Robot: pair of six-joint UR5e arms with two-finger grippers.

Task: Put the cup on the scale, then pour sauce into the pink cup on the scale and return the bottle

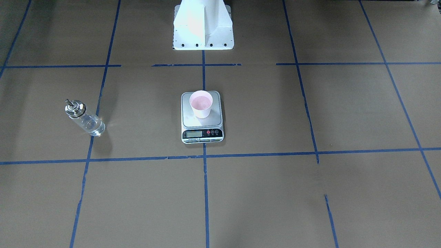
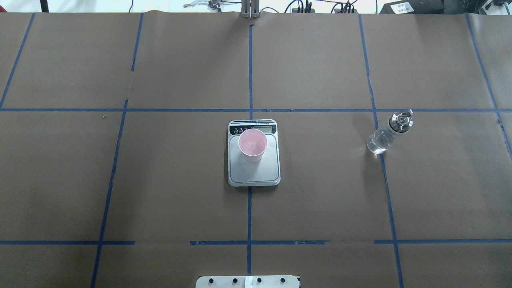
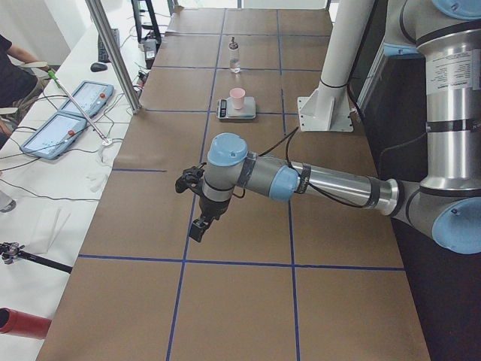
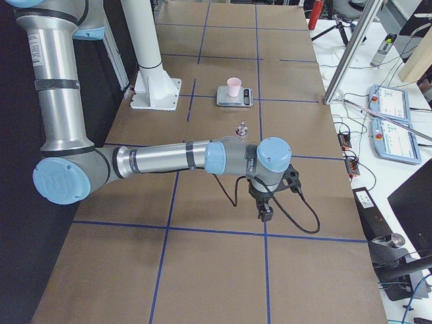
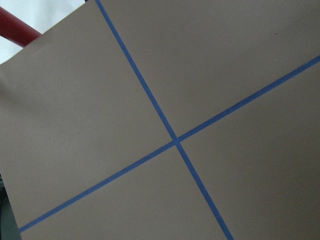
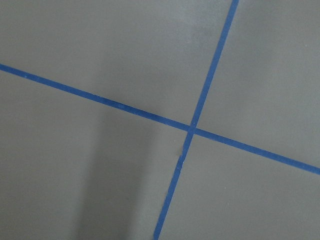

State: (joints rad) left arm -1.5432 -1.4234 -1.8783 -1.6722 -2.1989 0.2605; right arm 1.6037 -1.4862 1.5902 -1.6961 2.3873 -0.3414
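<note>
The pale pink cup (image 1: 201, 105) stands upright on the scale's steel plate (image 1: 193, 120) at the table's middle; both also show in the overhead view, cup (image 2: 252, 145) and scale (image 2: 256, 173). The clear glass bottle (image 1: 84, 117) with a metal spout stands upright on the table on my right side (image 2: 390, 132), with clear sauce barely visible in it. My left gripper (image 3: 199, 229) hangs over the table far from the scale. My right gripper (image 4: 265, 214) hangs over the table away from the bottle. I cannot tell whether either is open or shut.
The white robot pedestal (image 1: 203, 27) stands behind the scale. Blue tape lines grid the brown table. A metal pole (image 3: 113, 53), tablets (image 3: 68, 120) and cables sit on the operators' bench, and a person's arm (image 3: 15, 64) shows there.
</note>
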